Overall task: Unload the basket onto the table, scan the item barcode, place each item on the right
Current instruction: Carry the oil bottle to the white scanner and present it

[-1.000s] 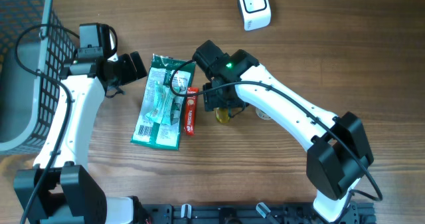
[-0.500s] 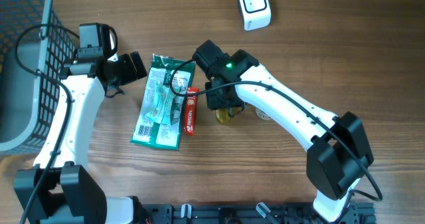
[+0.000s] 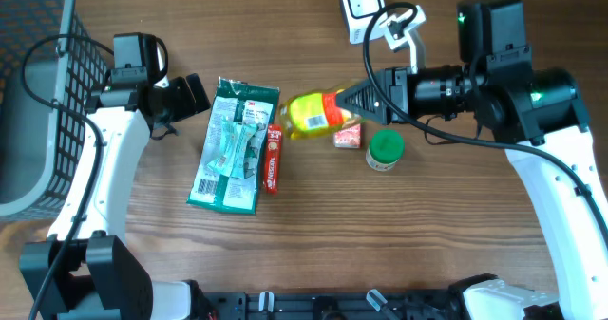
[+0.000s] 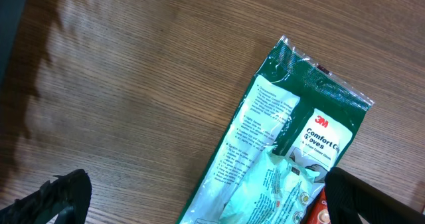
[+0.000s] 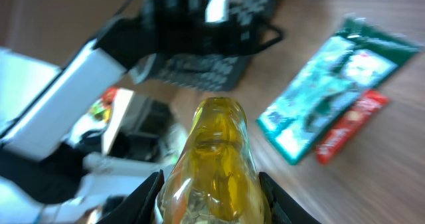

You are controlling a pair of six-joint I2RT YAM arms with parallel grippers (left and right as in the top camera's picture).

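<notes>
At far left we noted a grey wire basket [image 3: 28,102], presumably there to take finished items. The left gripper [image 3: 195,94] hovered beside it, jaws spread wide and holding nothing. It stood just left of a green glove packet [image 3: 233,144], which lay flat with a red packet [image 3: 273,159] touching its right edge.

The yellow bottle [image 3: 313,113], the item in hand, was held on its side by one end, with the right gripper [image 3: 353,100] clamped on it. We judged this was to present it to the white scanner [image 3: 363,9] near the top edge, close but apart. A barcode was visible to us. A small box [image 3: 349,138] and a green-lidded jar [image 3: 385,149] sat just below the bottle.

The table [image 3: 456,254] was wood-grained. The right wrist view was blurred but still showed the table.
</notes>
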